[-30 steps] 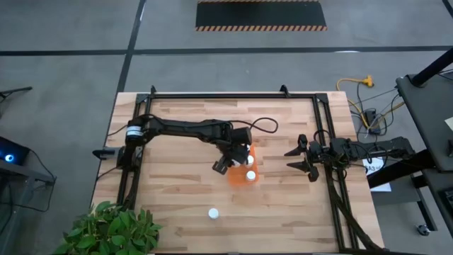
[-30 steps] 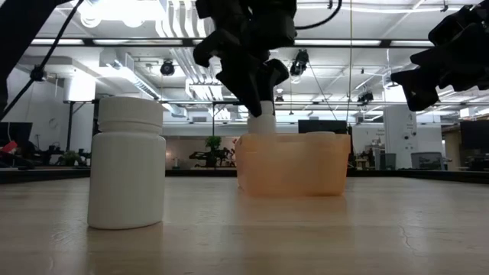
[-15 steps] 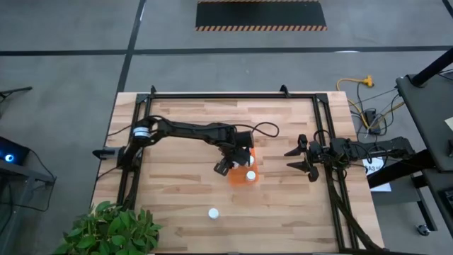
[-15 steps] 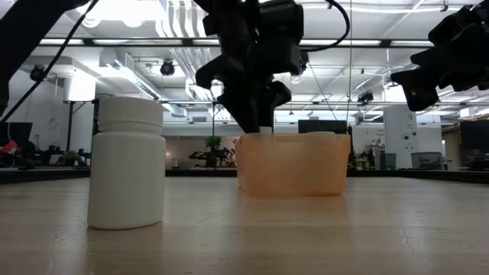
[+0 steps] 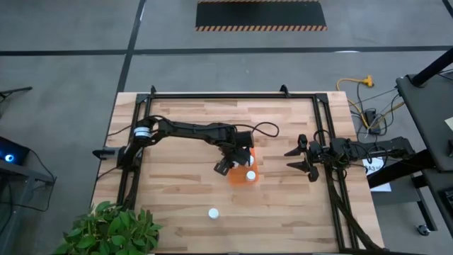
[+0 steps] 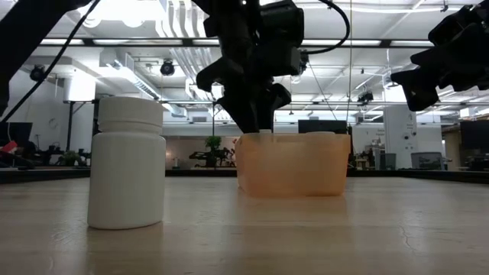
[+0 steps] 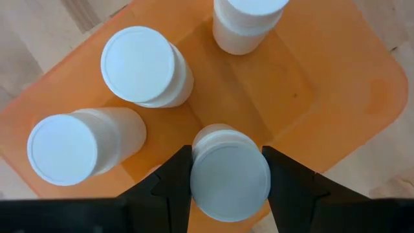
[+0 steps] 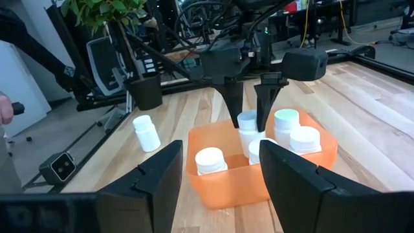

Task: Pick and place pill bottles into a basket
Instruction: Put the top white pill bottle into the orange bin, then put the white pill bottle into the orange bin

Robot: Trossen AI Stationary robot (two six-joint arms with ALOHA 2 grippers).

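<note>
Five pill bottles sit inside the basket point(image 7: 362, 110), counting the bottle point(image 7: 229, 181) the left gripper point(image 7: 226, 188) has just lowered in and still clamps. One last bottle point(image 5: 213, 212) waits on the near tabletop point(image 5: 283, 212). Right gripper point(image 5: 301, 158) hangs open, far right.

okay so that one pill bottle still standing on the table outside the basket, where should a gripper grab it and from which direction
Grip the lone pill bottle around its round cap and upper body, coming straight down from above. It stands upright on bare table with nothing close by, so jaws can straddle it on either side. The left gripper holds its bottle in the basket the same way.
</note>
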